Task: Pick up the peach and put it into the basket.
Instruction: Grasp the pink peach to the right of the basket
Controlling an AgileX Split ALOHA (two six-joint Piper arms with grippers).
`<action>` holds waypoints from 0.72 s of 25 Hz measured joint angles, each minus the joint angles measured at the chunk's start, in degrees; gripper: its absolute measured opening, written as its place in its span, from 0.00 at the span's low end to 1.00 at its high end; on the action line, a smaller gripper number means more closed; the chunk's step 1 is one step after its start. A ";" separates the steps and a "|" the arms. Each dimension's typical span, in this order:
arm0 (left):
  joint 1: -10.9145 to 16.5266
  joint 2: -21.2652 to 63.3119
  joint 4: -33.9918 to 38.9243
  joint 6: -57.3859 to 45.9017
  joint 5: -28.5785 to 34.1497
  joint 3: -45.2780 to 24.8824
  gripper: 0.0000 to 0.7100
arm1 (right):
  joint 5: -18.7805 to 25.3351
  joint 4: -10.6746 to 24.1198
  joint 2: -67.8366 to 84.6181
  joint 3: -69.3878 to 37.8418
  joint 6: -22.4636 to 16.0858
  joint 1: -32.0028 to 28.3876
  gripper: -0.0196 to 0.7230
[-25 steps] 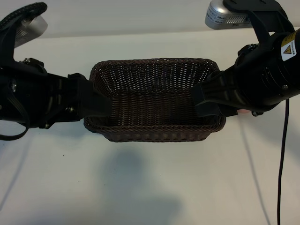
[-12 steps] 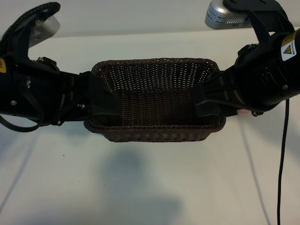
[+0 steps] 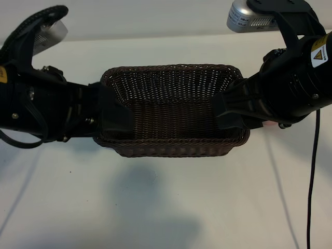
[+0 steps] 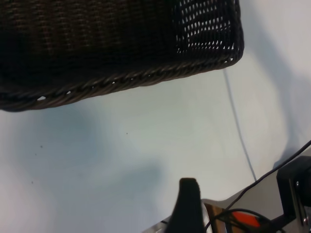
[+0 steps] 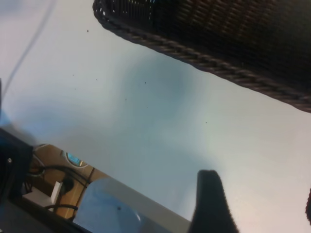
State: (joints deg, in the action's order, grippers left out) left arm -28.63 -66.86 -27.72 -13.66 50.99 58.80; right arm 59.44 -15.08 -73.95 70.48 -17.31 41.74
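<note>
White tabletop (image 3: 166, 207) fills the scene, with the basket (image 3: 171, 111) sitting at its middle, nothing visible on its woven floor. From the exterior view the left gripper (image 3: 116, 118) reaches over the basket's left wall, its tip just inside the rim; the right gripper (image 3: 228, 111) does the same over the right wall. Both stand with fingers spread and pinch nothing. Each wrist view shows only a single dark fingertip (image 4: 188, 206) over bare table beside the basket's braided rim (the right one (image 5: 210, 201) likewise). A sliver of pink, likely the peach (image 3: 270, 123), peeks out under the right arm, outside the basket's right wall. A black cable (image 3: 313, 176) trails down the table's right side.
</note>
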 joint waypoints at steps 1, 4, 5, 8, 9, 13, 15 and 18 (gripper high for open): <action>0.00 0.00 0.00 0.00 0.00 -0.51 0.83 | 0.00 0.00 0.00 0.00 0.00 0.00 0.65; 0.00 0.00 -1.07 0.31 0.00 -1.56 0.83 | 0.00 0.00 0.00 0.00 0.00 0.00 0.65; 0.00 0.00 -1.43 0.62 0.00 -1.62 0.83 | 0.00 0.00 0.00 0.00 0.00 0.00 0.65; 0.00 0.00 -1.58 0.90 -0.05 -1.62 0.83 | 0.00 0.00 0.00 0.00 0.00 0.00 0.65; 0.00 0.00 -1.63 0.95 -0.05 -1.62 0.83 | 0.00 0.00 0.00 0.00 0.00 0.00 0.65; 0.00 0.00 -1.69 1.09 -0.05 -1.62 0.83 | 0.00 0.00 0.00 0.00 0.00 0.00 0.65; 0.00 0.00 -1.69 1.09 -0.05 -1.62 0.83 | 0.00 0.00 0.00 0.00 0.00 0.00 0.65; 0.00 0.00 -1.69 1.09 -0.05 -1.62 0.83 | 0.00 0.00 0.00 0.00 0.00 0.00 0.65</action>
State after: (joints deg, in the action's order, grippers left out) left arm -28.63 -66.86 -29.41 -12.57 50.94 57.18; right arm 59.44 -15.08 -73.95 70.48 -17.31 41.74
